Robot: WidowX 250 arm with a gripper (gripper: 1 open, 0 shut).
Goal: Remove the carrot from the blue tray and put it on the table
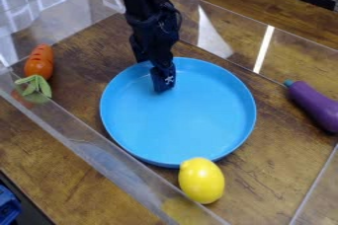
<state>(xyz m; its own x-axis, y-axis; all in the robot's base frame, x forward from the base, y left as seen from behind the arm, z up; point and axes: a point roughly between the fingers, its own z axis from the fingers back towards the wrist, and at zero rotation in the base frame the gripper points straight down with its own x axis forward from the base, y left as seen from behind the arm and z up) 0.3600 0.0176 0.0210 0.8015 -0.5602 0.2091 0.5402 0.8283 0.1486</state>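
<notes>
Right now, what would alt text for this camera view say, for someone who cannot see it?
A black robot hand points down over the far edge of an empty blue tray on a brown wooden table. A carrot lies on the table at the left, a lemon touches the tray's near rim, and an eggplant lies at the right.

We see the black gripper pointing down onto the far part of the blue tray, its jaws closed. The carrot lies on the table well left of the tray. A yellow lemon touches the tray's near rim; a purple eggplant lies to the right.
</notes>
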